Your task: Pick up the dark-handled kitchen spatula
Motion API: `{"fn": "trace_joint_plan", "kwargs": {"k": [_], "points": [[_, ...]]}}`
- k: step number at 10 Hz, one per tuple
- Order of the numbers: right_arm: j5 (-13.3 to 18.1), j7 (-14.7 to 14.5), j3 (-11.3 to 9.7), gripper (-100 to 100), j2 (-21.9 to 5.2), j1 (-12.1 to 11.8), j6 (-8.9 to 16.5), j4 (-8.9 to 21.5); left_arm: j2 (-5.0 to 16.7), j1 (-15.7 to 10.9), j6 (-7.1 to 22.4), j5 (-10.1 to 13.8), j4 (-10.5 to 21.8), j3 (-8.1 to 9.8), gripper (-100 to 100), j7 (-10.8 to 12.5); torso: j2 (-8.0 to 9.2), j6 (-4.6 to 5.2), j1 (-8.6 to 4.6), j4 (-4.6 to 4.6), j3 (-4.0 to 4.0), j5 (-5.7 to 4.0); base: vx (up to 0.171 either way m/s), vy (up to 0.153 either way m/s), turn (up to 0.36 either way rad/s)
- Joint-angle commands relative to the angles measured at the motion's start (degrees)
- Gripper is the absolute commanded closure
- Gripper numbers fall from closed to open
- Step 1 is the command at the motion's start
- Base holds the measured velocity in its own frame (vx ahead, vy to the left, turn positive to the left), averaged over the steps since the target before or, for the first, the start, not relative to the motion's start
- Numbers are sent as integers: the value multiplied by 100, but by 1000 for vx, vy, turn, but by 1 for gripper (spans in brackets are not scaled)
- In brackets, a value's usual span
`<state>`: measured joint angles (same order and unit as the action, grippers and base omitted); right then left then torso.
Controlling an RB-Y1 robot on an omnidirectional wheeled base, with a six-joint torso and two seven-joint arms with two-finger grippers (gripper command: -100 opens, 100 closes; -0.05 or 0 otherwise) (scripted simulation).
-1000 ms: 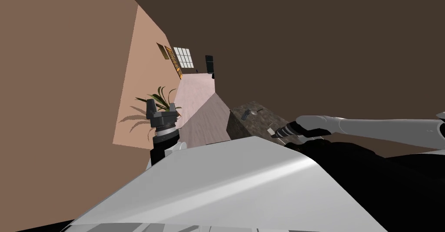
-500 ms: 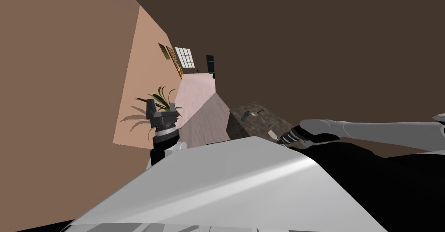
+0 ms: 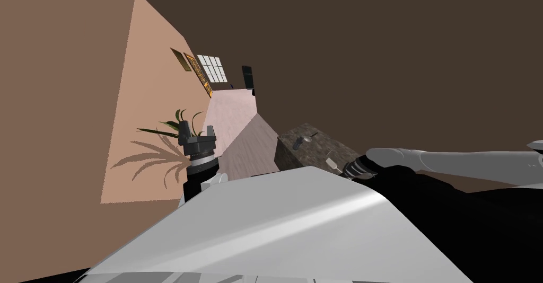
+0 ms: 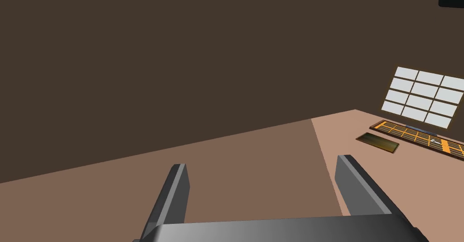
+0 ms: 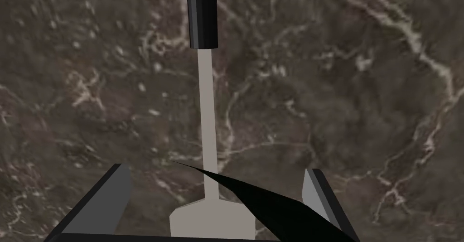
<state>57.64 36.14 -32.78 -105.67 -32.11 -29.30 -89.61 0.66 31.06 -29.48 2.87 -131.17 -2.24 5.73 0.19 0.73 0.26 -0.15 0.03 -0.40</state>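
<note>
Spatula (image 5: 208, 117) lies flat on a dark marbled counter (image 5: 362, 94), directly in front of the right gripper.

At the left of the head view, a leafy plant (image 3: 161, 132) stands against a tan wall (image 3: 148, 83). The left gripper (image 3: 196, 131) is raised in front of it. Its fingers are spread wide with nothing between them.

Further right, the counter carries a dark grey utensil (image 3: 298, 142) near its far end. The spatula lies closer in.

The right gripper (image 5: 216, 169) sits low over the spatula with its fingers apart. The pale blade (image 5: 199, 223) lies between them, touching neither. The thin shank runs away from the gripper to the dark handle (image 5: 202, 12). A black sliver (image 5: 272, 212) cuts across one corner of the blade.
</note>
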Motion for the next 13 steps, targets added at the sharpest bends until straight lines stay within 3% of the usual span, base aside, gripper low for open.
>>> {"fn": "trace_joint_plan", "kwargs": {"k": [1,4,9,11,13], "points": [[46,-72,-44,-100,59,-43,21,-45,0,0,0,0,0,0,0,0,0,0,0,0,0,0,44,45,-144],[46,-72,-44,-100,59,-43,21,-45,1,-2,1,0,1,0,0,0,69,8,-25,13,39,-15,-9,-9,29],[46,-72,-44,-100,59,-43,21,-45,0,-2,1,0,1,0,0,0,68,10,-19,13,39,-13,4,4,-12],[134,-423,-70,-100,116,-218,223,-115,0,0,0,0,1,0,0,0,53,19,2,11,32,-11,86,89,-283],[134,-423,-70,-100,116,-218,223,-115,0,-1,0,0,0,0,0,0,91,53,1,5,47,-28,33,35,-110]]}}
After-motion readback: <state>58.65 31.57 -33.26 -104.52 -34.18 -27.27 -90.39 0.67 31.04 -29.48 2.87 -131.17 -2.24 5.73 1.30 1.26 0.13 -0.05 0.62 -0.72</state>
